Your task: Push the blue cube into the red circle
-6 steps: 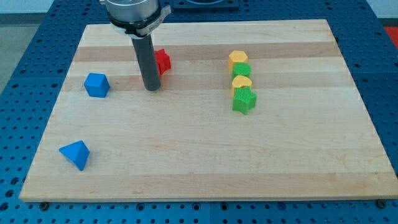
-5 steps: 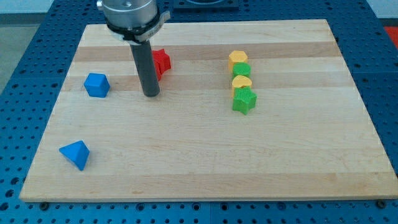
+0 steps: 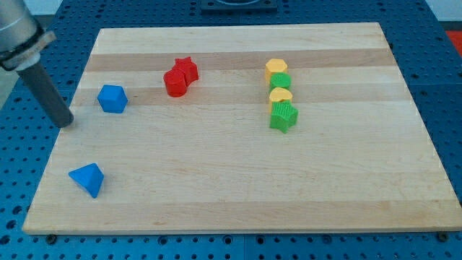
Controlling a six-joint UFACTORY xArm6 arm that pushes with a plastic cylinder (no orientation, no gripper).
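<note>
Sitting near the left edge of the wooden board (image 3: 238,195), the blue cube (image 3: 112,98) shows a flat top face and two darker side faces, its corners slightly bevelled, resting upright and touching no other block. My tip (image 3: 66,123) stands at about eight o'clock from the cube, near it but apart, right at the board's left edge. The arm carries no claw, only the dark rod, so there is nothing open or closed to report, and it holds nothing.

At roughly three o'clock from the cube, well apart, lies the red cylinder (image 3: 174,82), the round red block, with a red star (image 3: 188,68) touching it at its one o'clock side. Bare wood lies between the cube and the red pair.

A second blue piece, a blue wedge-like block (image 3: 87,178), sits at six o'clock from the cube, near the board's lower left corner and well apart from it.

On the view's right half, four blocks stand in a tight column running twelve to six o'clock: a yellow block (image 3: 275,68) on top, a green block (image 3: 281,81) touching below it, another yellow block (image 3: 280,95), then a ribbed green block (image 3: 284,115) at the bottom. A blue perforated table (image 3: 447,87) surrounds the board.
</note>
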